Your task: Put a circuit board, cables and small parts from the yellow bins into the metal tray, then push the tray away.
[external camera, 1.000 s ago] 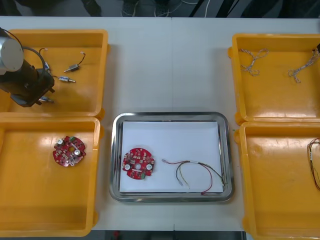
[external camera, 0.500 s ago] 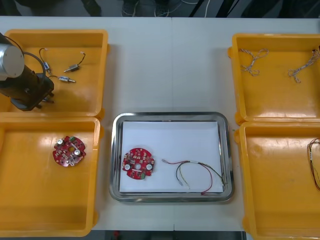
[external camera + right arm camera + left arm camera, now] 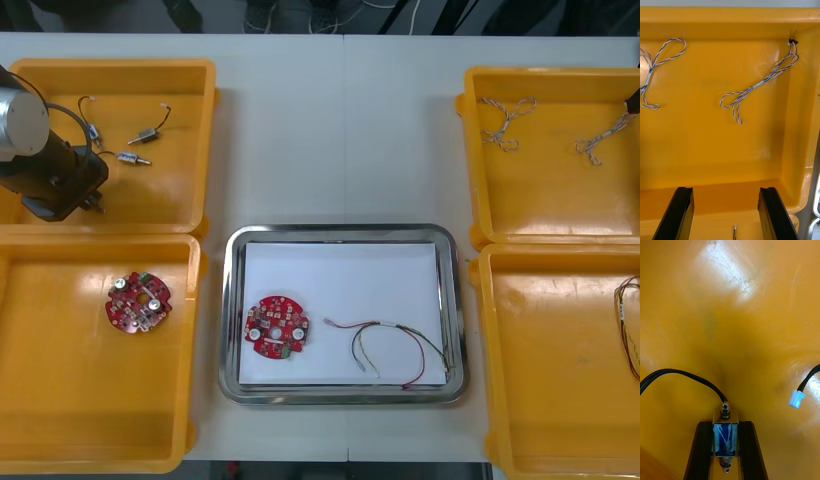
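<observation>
Jaws of the left gripper (image 3: 725,424) were clamped on a small metal part (image 3: 725,438), low inside the far left yellow bin (image 3: 180,190). A shiny frame around a blue-wrapped body was seen, with a black cable (image 3: 681,374) trailing from one end. The part was judged light, rigid and slick, best taken across its flat sides; the limp cable could snag. Jaws of the right gripper (image 3: 725,193) were apart, above twisted blue and white cables (image 3: 756,88).
</observation>
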Controlling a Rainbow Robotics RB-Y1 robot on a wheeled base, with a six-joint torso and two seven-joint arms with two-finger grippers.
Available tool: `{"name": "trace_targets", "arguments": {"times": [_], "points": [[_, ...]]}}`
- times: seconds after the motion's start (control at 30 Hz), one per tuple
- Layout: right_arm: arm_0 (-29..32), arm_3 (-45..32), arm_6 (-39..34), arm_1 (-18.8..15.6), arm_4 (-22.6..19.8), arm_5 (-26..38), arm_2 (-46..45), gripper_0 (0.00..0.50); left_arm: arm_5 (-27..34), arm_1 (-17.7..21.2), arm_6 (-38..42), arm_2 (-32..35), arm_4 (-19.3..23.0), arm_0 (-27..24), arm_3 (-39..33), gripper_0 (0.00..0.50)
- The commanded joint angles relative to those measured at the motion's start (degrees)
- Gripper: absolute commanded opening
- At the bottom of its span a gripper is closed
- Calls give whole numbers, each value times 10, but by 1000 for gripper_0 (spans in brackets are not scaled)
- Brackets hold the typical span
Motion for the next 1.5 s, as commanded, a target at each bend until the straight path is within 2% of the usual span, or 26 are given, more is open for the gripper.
{"name": "trace_targets", "arguments": {"times": [0.03, 0.27, 0.67, 0.87, 1.1, 1.23, 1.5], "points": [[-60, 45, -30, 3, 32, -32, -23, 500, -8, 2, 17, 1, 7, 5, -5, 0], [-104, 146, -35, 3, 74, -97, -26, 500, 27, 36, 14, 5, 38, -11, -23, 0], [-107, 220, -68, 15, 77, -171, -34, 500, 138, 76, 1, 5, 69, -70, -48, 0], [-107, 255, -82, 22, 77, -215, -39, 500, 189, 83, -61, 5, 98, -99, -64, 0], [-107, 299, -90, 27, 76, -267, -49, 500, 195, 83, -116, 1, 138, -112, -83, 0], [-106, 329, -84, 29, 77, -308, -48, 500, 233, 82, -131, -25, 140, -117, -135, 0], [-102, 372, -82, 29, 79, -371, -35, 500, 301, 71, -128, -29, 159, -116, -220, 0]]}}
